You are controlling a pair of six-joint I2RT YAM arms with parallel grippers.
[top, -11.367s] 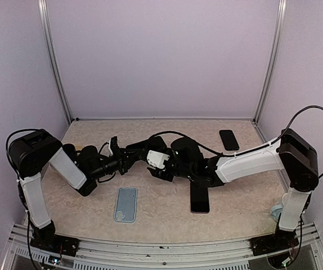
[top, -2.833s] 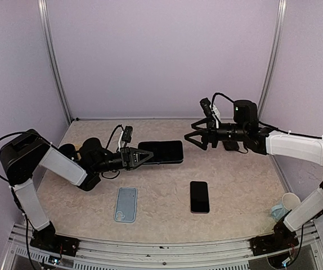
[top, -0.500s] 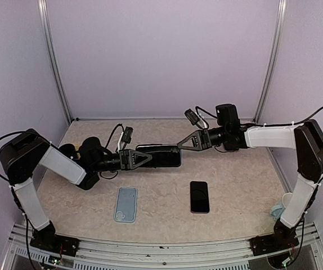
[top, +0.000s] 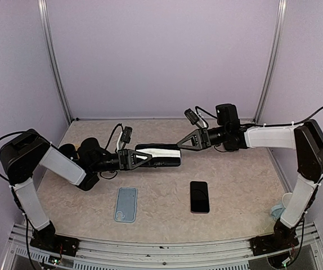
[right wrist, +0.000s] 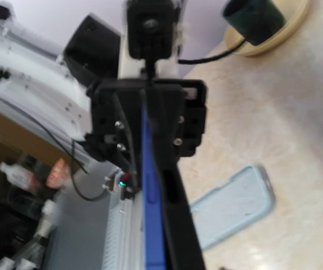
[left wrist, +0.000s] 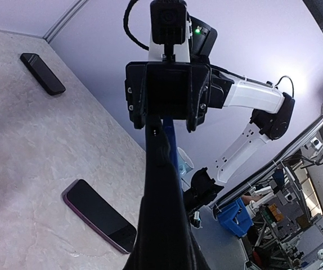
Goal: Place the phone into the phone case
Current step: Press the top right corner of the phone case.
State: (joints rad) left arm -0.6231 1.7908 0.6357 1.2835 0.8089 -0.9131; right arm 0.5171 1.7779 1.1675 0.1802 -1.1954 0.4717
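Pale lilac walls (top: 161, 56) on three sides, a marbled beige tabletop (top: 246, 185) beneath.

At the centre, left fingers (top: 149, 158) pinched almost fully together on the left end of a black phone (top: 164, 156), holding it in the air above the tabletop with its long axis running left to right. Opposite, right fingers (top: 180, 147) at the phone's other end, tips meeting its right edge. Impossible to tell from any view whether clamped on it or only touching.

Phone tilted, with a pale glare across its upper face in the overhead view. Edge-on in both wrist views, a thin blue strip showing along that edge. Both arms stretched low toward each other, wrists level with the phone.

Below and nearer, flat on the tabletop left of centre, a light blue phone case (top: 126, 204), touched by nothing. Well apart to its right, a second dark phone (top: 200, 197), also flat and untouched. Farther back by the wall, a third dark phone (left wrist: 42, 73), clearest in the left wrist view.

Black phone well above the case and behind it, not in it.
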